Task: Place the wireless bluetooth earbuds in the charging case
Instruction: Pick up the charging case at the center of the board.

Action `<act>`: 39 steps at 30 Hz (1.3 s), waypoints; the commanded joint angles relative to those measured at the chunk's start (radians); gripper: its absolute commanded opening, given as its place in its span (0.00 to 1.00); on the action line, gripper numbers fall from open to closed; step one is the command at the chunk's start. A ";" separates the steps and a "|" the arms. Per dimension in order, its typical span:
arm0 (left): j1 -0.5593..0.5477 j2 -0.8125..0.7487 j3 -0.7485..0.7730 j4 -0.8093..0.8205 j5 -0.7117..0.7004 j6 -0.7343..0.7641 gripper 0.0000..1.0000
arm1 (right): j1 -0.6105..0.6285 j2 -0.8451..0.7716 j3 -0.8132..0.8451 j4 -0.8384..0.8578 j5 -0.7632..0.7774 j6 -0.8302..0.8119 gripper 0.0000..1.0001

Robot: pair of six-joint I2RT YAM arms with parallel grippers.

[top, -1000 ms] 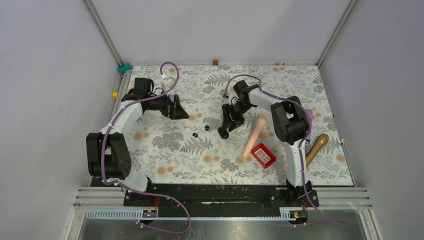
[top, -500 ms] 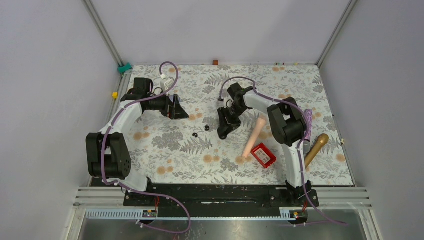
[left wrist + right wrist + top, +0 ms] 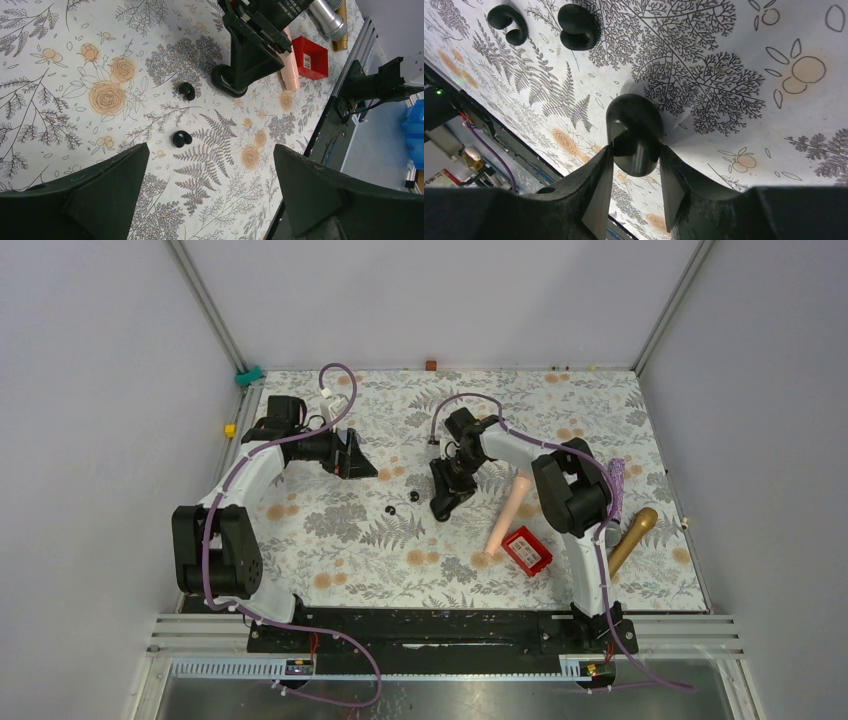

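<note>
Since the earlier frames, the right gripper (image 3: pixel 636 152) has shifted left with the charging case (image 3: pixel 633 131), narrowing the gap to the wireless bluetooth earbuds (image 3: pixel 186 90). It pinches the case from both sides, and the case sits on the patterned table (image 3: pixel 330 540). Both earbuds lie on the table left of the case, one near it and the other farther out. The left gripper (image 3: pixel 210 195) hovers farther left of the case, spread wide. A pink cylinder (image 3: pixel 508 512) and a red open box lie to the right of the case.

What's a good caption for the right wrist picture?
Right gripper pinching the black charging case on the flowery tablecloth, with two black earbuds lying loose nearby.
</note>
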 commanded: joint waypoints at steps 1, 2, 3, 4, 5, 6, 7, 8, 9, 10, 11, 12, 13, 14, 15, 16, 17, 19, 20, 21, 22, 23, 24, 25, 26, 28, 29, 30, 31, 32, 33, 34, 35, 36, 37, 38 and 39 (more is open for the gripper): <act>0.006 -0.022 0.005 0.008 0.040 0.019 0.99 | 0.015 -0.060 0.002 -0.002 0.132 -0.038 0.37; 0.006 -0.017 0.006 0.008 0.042 0.019 0.99 | 0.015 -0.080 -0.001 0.003 0.136 -0.043 0.37; 0.006 -0.014 0.006 0.008 0.043 0.018 0.99 | 0.016 -0.098 -0.006 0.009 0.139 -0.051 0.37; 0.006 -0.010 0.008 0.008 0.045 0.017 0.99 | 0.018 -0.117 -0.014 0.020 0.144 -0.059 0.37; 0.006 -0.006 0.009 0.009 0.048 0.015 0.99 | 0.022 -0.142 -0.025 0.033 0.150 -0.067 0.37; 0.006 -0.003 0.006 0.014 0.050 0.008 0.99 | 0.026 -0.155 -0.034 0.042 0.158 -0.076 0.37; 0.005 -0.001 0.003 0.026 0.051 -0.005 0.99 | 0.032 -0.168 -0.044 0.050 0.166 -0.087 0.37; 0.004 0.000 -0.002 0.041 0.050 -0.018 0.99 | 0.037 -0.178 -0.051 0.056 0.173 -0.096 0.37; 0.002 0.001 -0.006 0.054 0.050 -0.028 0.99 | 0.044 -0.186 -0.059 0.066 0.179 -0.103 0.37; 0.001 0.003 -0.012 0.067 0.049 -0.040 0.99 | 0.050 -0.192 -0.067 0.073 0.182 -0.110 0.37; -0.001 0.006 -0.014 0.079 0.046 -0.047 0.99 | 0.057 -0.195 -0.073 0.079 0.184 -0.111 0.37; -0.003 0.008 -0.016 0.083 0.044 -0.051 0.99 | 0.063 -0.196 -0.077 0.082 0.186 -0.111 0.37; -0.005 0.009 -0.016 0.083 0.045 -0.053 0.99 | 0.070 -0.193 -0.079 0.083 0.186 -0.125 0.37; -0.005 0.008 -0.016 0.083 0.044 -0.052 0.99 | 0.076 -0.189 -0.079 0.084 0.189 -0.138 0.37; -0.005 0.007 -0.018 0.083 0.044 -0.052 0.99 | 0.082 -0.182 -0.079 0.084 0.192 -0.140 0.37; -0.006 0.003 -0.019 0.084 0.043 -0.050 0.99 | 0.087 -0.178 -0.077 0.084 0.192 -0.141 0.37; -0.005 -0.001 -0.020 0.083 0.041 -0.048 0.99 | 0.092 -0.171 -0.076 0.085 0.195 -0.143 0.37; -0.005 -0.006 -0.022 0.084 0.039 -0.044 0.99 | 0.104 -0.162 -0.075 0.084 0.205 -0.148 0.37; -0.005 -0.009 -0.023 0.084 0.039 -0.044 0.99 | 0.109 -0.157 -0.072 0.082 0.209 -0.152 0.37; -0.005 -0.009 -0.023 0.083 0.040 -0.044 0.99 | 0.111 -0.154 -0.071 0.077 0.211 -0.159 0.37; -0.005 -0.009 -0.023 0.083 0.040 -0.043 0.99 | 0.114 -0.152 -0.066 0.070 0.211 -0.164 0.38; -0.005 -0.009 -0.023 0.084 0.040 -0.043 0.99 | 0.115 -0.151 -0.062 0.064 0.211 -0.175 0.38; -0.005 -0.008 -0.023 0.084 0.041 -0.042 0.99 | 0.114 -0.153 -0.061 0.062 0.217 -0.187 0.39; -0.005 -0.007 -0.023 0.084 0.042 -0.042 0.99 | 0.115 -0.162 -0.062 0.063 0.224 -0.203 0.39; -0.005 -0.006 -0.023 0.084 0.043 -0.042 0.99 | 0.115 -0.168 -0.066 0.064 0.229 -0.218 0.39; -0.005 -0.006 -0.024 0.084 0.044 -0.041 0.99 | 0.114 -0.175 -0.074 0.071 0.223 -0.239 0.40; -0.005 -0.008 -0.024 0.084 0.044 -0.042 0.99 | 0.115 -0.177 -0.076 0.071 0.214 -0.243 0.40; -0.005 -0.009 -0.022 0.083 0.044 -0.042 0.99 | 0.115 -0.176 -0.079 0.071 0.202 -0.246 0.40; -0.005 -0.009 -0.023 0.084 0.043 -0.042 0.99 | 0.115 -0.174 -0.079 0.071 0.186 -0.246 0.40; -0.005 -0.009 -0.023 0.083 0.043 -0.042 0.99 | 0.115 -0.171 -0.080 0.070 0.177 -0.247 0.40; -0.005 -0.011 -0.023 0.083 0.043 -0.041 0.99 | 0.116 -0.168 -0.080 0.070 0.171 -0.248 0.40; -0.005 -0.011 -0.023 0.082 0.044 -0.040 0.99 | 0.116 -0.166 -0.080 0.069 0.164 -0.249 0.40; -0.005 -0.013 -0.023 0.082 0.042 -0.040 0.99 | 0.116 -0.163 -0.078 0.068 0.159 -0.251 0.41; -0.005 -0.013 -0.024 0.082 0.041 -0.040 0.99 | 0.116 -0.160 -0.079 0.068 0.156 -0.254 0.41; -0.005 -0.014 -0.025 0.082 0.041 -0.039 0.99 | 0.116 -0.158 -0.080 0.068 0.153 -0.257 0.41; -0.005 -0.015 -0.023 0.082 0.042 -0.039 0.99 | 0.115 -0.158 -0.081 0.068 0.151 -0.261 0.41; -0.005 -0.016 -0.025 0.082 0.042 -0.039 0.98 | 0.116 -0.156 -0.084 0.068 0.152 -0.264 0.41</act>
